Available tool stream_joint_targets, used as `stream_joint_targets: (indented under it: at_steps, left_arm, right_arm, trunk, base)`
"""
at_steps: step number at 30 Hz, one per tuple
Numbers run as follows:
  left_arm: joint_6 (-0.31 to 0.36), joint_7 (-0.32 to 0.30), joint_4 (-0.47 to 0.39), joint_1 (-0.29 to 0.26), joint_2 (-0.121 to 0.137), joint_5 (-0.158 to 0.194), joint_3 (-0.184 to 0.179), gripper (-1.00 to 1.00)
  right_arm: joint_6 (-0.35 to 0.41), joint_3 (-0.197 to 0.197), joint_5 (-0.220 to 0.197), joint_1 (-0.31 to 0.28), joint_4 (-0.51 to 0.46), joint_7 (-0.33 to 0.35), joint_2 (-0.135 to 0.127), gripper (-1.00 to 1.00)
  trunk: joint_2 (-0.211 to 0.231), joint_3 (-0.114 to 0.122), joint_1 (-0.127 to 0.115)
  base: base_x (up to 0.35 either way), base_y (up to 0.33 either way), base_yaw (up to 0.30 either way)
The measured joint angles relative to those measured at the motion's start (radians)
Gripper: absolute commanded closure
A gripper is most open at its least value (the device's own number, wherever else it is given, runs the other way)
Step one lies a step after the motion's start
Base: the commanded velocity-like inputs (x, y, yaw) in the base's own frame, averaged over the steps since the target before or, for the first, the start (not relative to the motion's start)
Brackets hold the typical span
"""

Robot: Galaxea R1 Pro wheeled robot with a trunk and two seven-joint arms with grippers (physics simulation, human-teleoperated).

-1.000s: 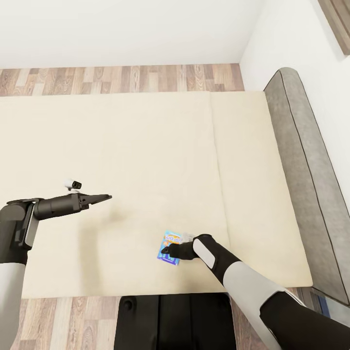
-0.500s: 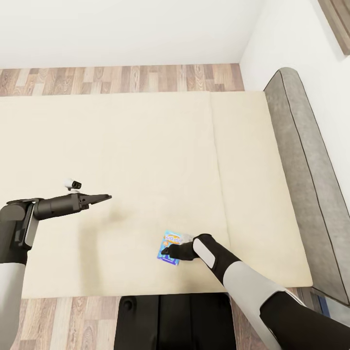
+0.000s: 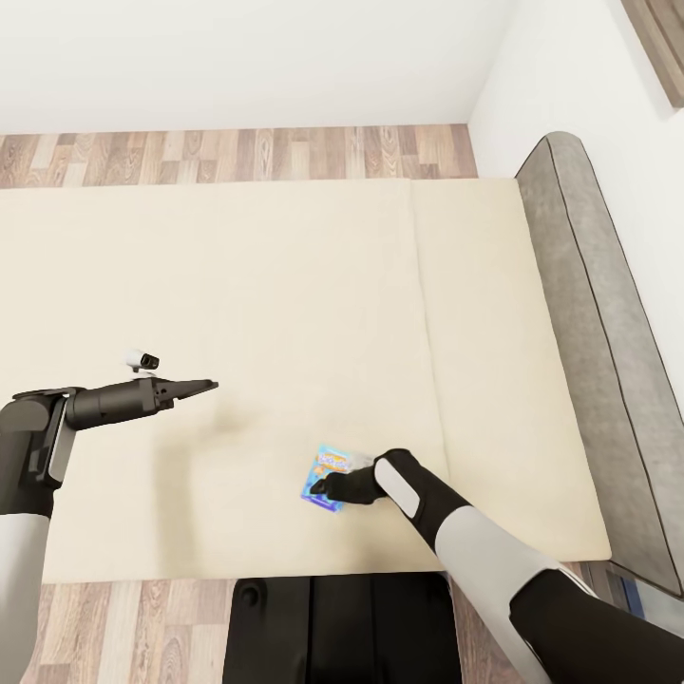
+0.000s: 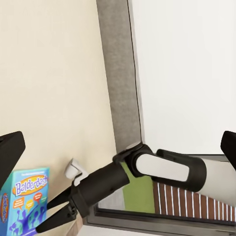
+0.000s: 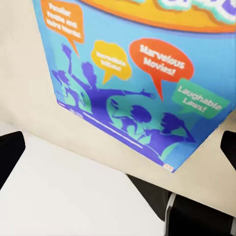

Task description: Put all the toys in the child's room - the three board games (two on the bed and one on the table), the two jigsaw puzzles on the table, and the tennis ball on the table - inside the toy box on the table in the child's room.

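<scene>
- Your right gripper sits at the blue board game near the bed's front edge, fingers spread.
- Your left gripper hovers well apart; it is open.

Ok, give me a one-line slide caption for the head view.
Right gripper reaching low over the blue board game on the beige bed; left gripper hovers apart.

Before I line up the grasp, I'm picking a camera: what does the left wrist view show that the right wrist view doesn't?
Left wrist alone: the right end effector, fingers apart, beside the blue board game, plus the grey headboard and the box's title, Balderdash. Right wrist alone: a close look at the cover's speech bubbles, such as "Marvelous Movies!". Both share the blue board game lying on the beige mattress.
</scene>
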Motion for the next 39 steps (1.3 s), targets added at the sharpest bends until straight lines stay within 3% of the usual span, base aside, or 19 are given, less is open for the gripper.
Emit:
stream_joint_targets:
  at_steps: [21, 32, 39]
  left_arm:
    - [0.000, 0.000, 0.000, 0.000, 0.002, 0.000, 0.001, -1.00]
    - [0.000, 0.000, 0.000, 0.000, 0.002, 0.000, 0.001, -1.00]
    - [0.000, 0.000, 0.000, 0.000, 0.003, 0.000, 0.001, -1.00]
  right_arm:
    - [0.020, -0.005, 0.002, -0.033, -0.016, -0.027, 0.000, -1.00]
    - [0.094, -0.019, 0.008, -0.059, -0.012, -0.125, 0.000, -1.00]
    - [0.098, -0.032, 0.008, -0.069, -0.012, -0.141, 0.000, -1.00]
  trunk:
    - [0.000, 0.000, 0.000]
    - [0.000, 0.000, 0.000]
    - [0.000, 0.000, 0.000]
  base:
    - [0.000, 0.000, 0.000]
    - [0.000, 0.000, 0.000]
    - [0.000, 0.000, 0.000]
